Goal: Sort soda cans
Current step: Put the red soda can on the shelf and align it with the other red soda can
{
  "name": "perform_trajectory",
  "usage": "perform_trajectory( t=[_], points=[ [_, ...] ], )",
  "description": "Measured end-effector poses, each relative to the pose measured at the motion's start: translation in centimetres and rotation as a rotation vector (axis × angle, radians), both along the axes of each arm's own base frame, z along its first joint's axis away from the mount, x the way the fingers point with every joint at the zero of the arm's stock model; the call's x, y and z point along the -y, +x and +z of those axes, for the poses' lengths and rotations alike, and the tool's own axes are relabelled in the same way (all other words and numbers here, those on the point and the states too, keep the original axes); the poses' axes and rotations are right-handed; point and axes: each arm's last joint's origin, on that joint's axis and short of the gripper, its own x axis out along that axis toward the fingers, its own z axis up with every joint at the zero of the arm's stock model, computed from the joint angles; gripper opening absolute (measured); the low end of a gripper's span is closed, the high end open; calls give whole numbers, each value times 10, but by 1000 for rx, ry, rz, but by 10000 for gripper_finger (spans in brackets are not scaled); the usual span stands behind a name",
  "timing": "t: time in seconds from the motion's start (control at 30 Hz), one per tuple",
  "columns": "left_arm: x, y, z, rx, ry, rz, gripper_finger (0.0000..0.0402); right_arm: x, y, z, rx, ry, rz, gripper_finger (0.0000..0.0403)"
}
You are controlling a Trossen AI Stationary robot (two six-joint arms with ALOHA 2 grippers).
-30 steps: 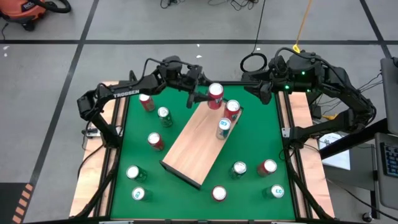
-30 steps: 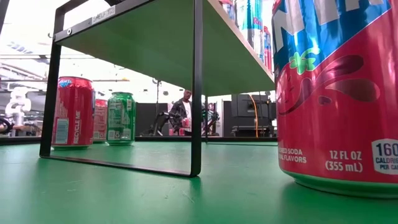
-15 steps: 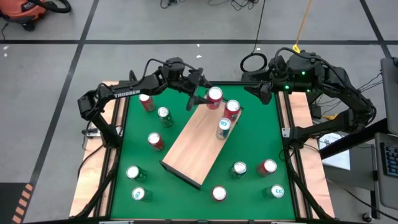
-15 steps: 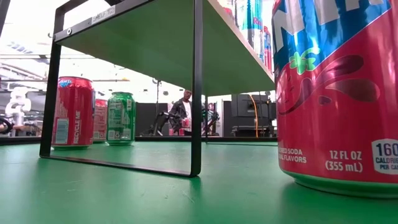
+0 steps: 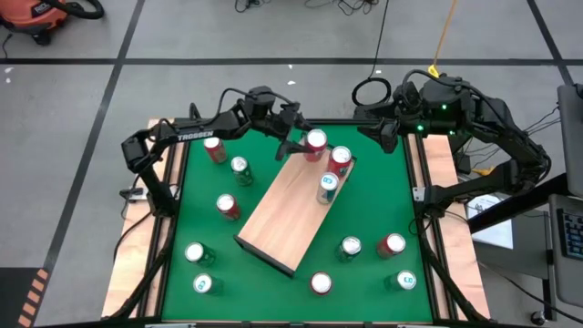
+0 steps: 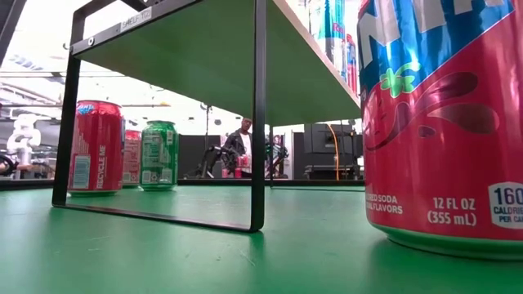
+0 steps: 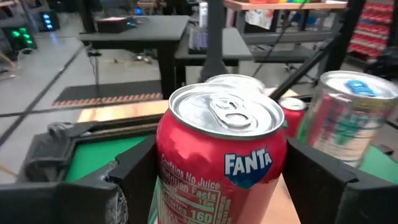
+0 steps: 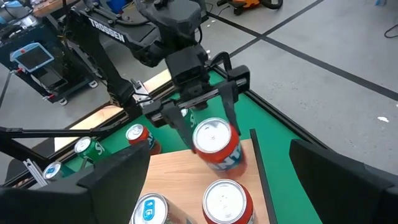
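High view: the left gripper [image 5: 305, 146] is reaching over the far end of the wooden board [image 5: 290, 208], its fingers holding a red Fanta can [image 5: 315, 142] that is still being lowered just above the board's far corner. Two more cans are standing in line behind it on the board, a second red can [image 5: 340, 160] and a teal can [image 5: 327, 187]. The rest are standing scattered on the green counter [image 5: 373, 196]. The right gripper [image 5: 387, 130] is waiting at the far right corner, fingers spread wide and holding nothing.

Low view: the board is showing as a raised shelf on a black frame [image 6: 259, 114]. A red can [image 6: 96, 147] and a green can [image 6: 158, 155] are standing upright beyond it, and another red can [image 6: 441, 122] is filling the near right.

Left wrist view: the fingers [image 7: 140, 171] are flanking the Fanta can [image 7: 221, 155] on both sides, spread about a can's width. They are pressing on it.

Right wrist view: the Fanta can [image 8: 214, 142] is sitting upright between the left arm's fingers [image 8: 229, 102], long axis vertical, pull-tab top facing up.

To do this step well, I judge the fingers should be staying level at mid-body and moving without tipping the can into its neighbours.
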Motion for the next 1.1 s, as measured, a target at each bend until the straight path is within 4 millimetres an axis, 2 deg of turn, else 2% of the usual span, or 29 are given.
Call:
perform_trajectory(
  t=[0.47, 0.8, 1.1],
  points=[
    [8, 15, -12, 0, 17, 26, 280, 0, 0, 0, 1, -1, -2, 377],
    [22, 21, -9, 24, 34, 13, 280, 1, 0, 0, -2, -15, -26, 377],
    [23, 23, -11, 20, 38, 35, 280, 1, 0, 0, -2, -15, -27, 377]
  ],
)
